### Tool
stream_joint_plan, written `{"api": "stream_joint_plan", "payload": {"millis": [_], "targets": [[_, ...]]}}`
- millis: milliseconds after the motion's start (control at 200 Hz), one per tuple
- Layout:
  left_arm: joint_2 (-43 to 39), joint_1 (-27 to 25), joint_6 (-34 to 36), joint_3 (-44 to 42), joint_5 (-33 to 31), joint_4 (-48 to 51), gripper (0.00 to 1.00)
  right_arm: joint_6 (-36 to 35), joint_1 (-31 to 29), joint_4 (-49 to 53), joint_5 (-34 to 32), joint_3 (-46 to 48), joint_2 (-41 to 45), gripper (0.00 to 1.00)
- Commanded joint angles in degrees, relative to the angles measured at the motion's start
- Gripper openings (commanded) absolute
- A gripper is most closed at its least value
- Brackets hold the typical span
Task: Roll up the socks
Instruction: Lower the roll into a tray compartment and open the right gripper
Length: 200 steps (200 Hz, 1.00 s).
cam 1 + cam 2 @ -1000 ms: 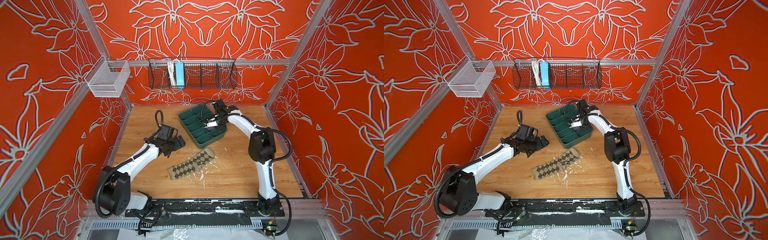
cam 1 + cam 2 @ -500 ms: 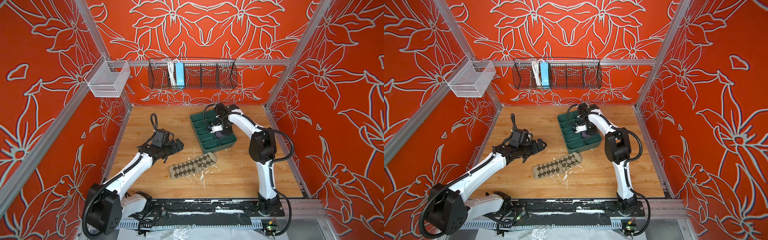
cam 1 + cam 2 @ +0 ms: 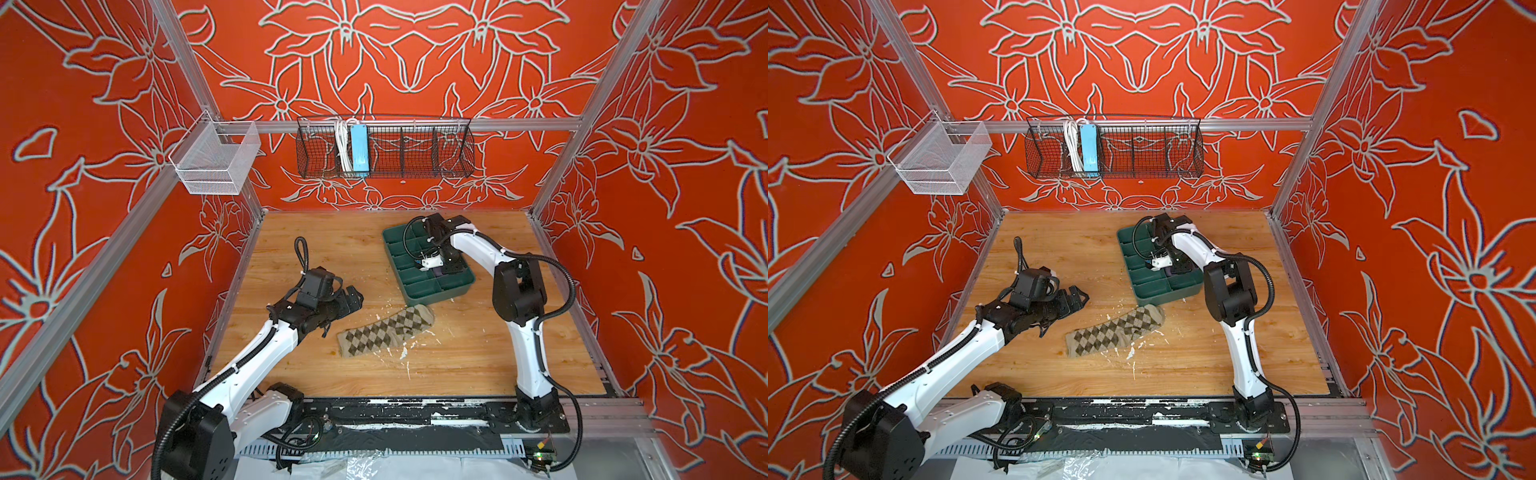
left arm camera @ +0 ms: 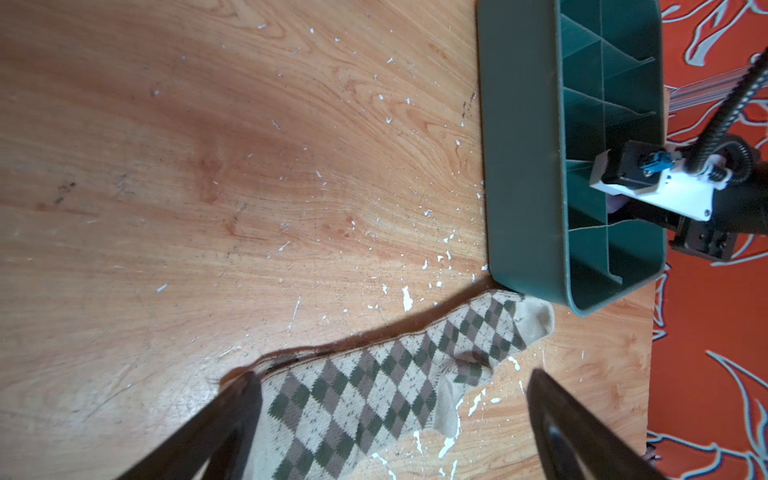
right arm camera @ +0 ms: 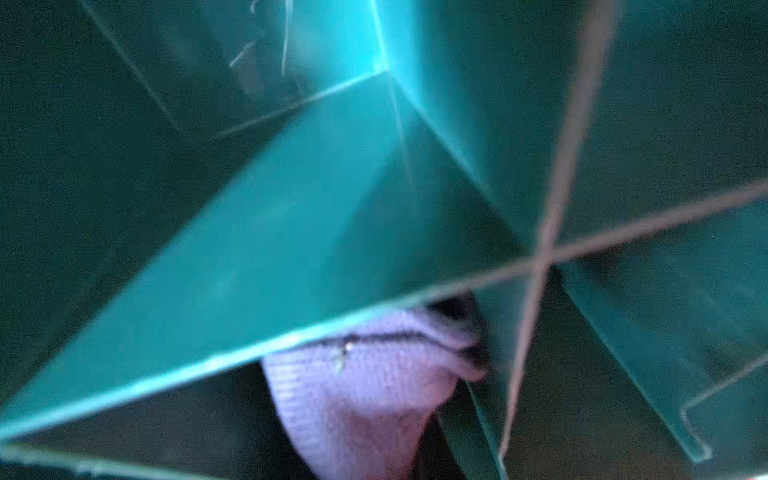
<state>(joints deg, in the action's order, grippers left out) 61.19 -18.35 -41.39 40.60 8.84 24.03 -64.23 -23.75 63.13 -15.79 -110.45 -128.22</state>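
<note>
**Change of state.** Over the last second the green divided tray [image 3: 432, 293] has swung round and slid toward the right in both top views. It has moved along with the right gripper [image 3: 441, 266], which stays lowered into it. The left gripper [image 3: 353, 298] has drawn back toward the lower left. Its jaws are spread wide and hold nothing.

**Consequence.** The beige argyle sock [image 3: 386, 332] lies flat and unrolled at centre frame on the wooden table [image 3: 332, 245]. Its toe is touching or just beside the tray's near corner. Rolling of this sock is judged not yet started.

**Containers.**
- Tray: the purple sock [image 5: 365, 386] sits in a right-column compartment. The right gripper appears to be pinching it, though its fingers are hidden. The other visible compartments show no contents.
- Black wire basket [image 3: 407, 149], upper centre: holds a blue power strip [image 3: 358, 147] and a white cable [image 3: 341, 145].
- White mesh basket [image 3: 216, 160], upper left: no contents visible.
</note>
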Motion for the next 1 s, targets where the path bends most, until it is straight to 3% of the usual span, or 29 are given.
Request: {"api": "stream_joint_plan", "payload": {"millis": [0, 110, 310, 435, 641, 996], "targets": [[-0.2, 0.4, -0.9, -0.1, -0.8, 0.6, 0.97, -0.6, -1.2, -1.9, 3.1, -0.6, -3.9, 0.07], [0.1, 0.4, -0.8, 0.0, -1.3, 0.4, 0.97, -0.5, -1.4, -1.9, 6.6, -1.6, -4.5, 0.27], [1.5, 0.3, -0.8, 0.2, -1.1, -0.5, 0.97, -1.2, -1.0, -1.9, 12.1, -1.9, -2.9, 0.41], [2.1, 0.4, -0.5, 0.8, -0.4, -0.3, 0.97, -1.6, -0.8, -1.5, 14.6, -1.7, -2.1, 0.57], [1.8, 0.4, -0.3, 0.7, -0.7, -0.9, 0.97, -1.1, -0.6, -1.4, 15.8, -2.7, -0.9, 0.64], [1.9, 0.3, -0.8, 0.5, 0.9, -2.1, 0.97, -2.5, -0.3, 2.2, 17.2, -6.0, 4.7, 0.65]]}}
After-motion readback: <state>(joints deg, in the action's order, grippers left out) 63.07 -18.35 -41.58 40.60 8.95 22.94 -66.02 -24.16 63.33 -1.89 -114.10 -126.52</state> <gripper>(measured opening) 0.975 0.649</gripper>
